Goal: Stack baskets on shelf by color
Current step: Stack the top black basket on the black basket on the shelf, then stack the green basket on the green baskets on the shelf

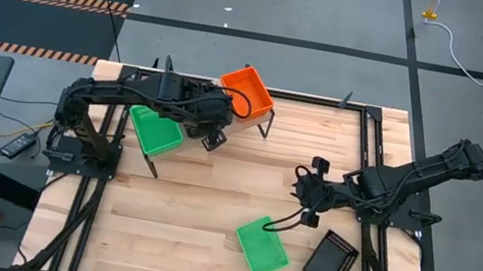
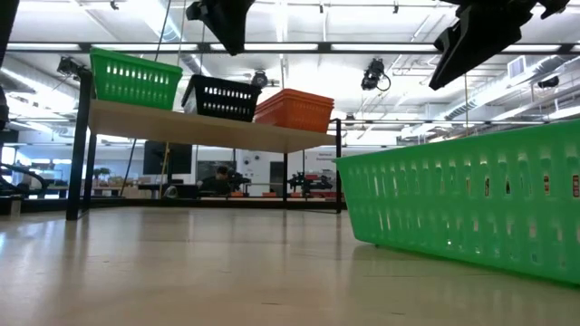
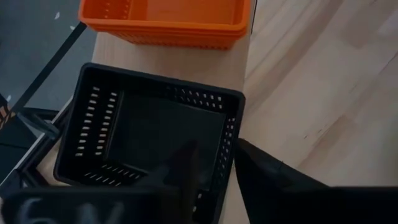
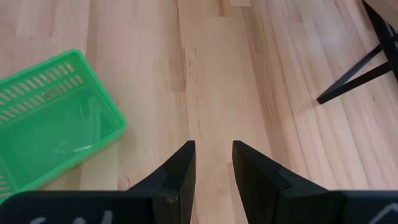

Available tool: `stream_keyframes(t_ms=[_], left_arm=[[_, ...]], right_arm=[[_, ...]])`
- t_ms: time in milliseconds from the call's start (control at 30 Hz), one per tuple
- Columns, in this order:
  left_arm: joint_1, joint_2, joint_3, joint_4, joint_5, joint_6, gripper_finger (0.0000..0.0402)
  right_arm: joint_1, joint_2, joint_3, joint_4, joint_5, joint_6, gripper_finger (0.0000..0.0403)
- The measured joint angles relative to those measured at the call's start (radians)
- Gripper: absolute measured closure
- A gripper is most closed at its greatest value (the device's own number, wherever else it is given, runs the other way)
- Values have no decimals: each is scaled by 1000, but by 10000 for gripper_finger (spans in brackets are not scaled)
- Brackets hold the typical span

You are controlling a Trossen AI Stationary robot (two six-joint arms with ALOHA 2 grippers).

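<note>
The left gripper (image 3: 214, 180) hangs over the shelf (image 3: 239, 59), its fingers (image 3: 186, 168) above the black basket (image 3: 149, 134) and clear of its rim, with a gap showing between them, so the jaws look parted rather than clamped; that basket sits on the shelf between the orange stack (image 1: 247, 92) and the green basket (image 1: 155, 130).

The right gripper (image 4: 211, 165) hovers over bare tabletop (image 4: 211, 74) with its jaws slightly apart and nothing between them; the loose green basket (image 1: 261, 246) lies just beside it, toward the table's front edge, long axis slanted; the other black basket (image 1: 331, 262) lies further to the right, near the right arm's base; the right arm is clearly nearer both, so the next pick likely falls to it.
</note>
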Motion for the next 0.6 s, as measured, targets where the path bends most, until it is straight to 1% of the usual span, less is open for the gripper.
stream_keyframes(t_ms=[167,233,333,467,533,600], left_arm=[[0,0,7,10,-3,1,272],[-3,0,25,21,-2,1,272],[-31,-1,51,81,16,6,276],[-135,-2,54,143,8,77,283],[-196,-2,21,191,-39,80,284],[-256,-2,-28,247,-107,82,284]], right_arm=[[0,0,0,0,0,0,290],[0,0,0,0,0,-1,290],[0,0,0,0,0,-5,290],[0,0,0,0,-47,-6,290],[2,0,0,4,-92,-6,290],[10,0,0,25,-112,-6,290]])
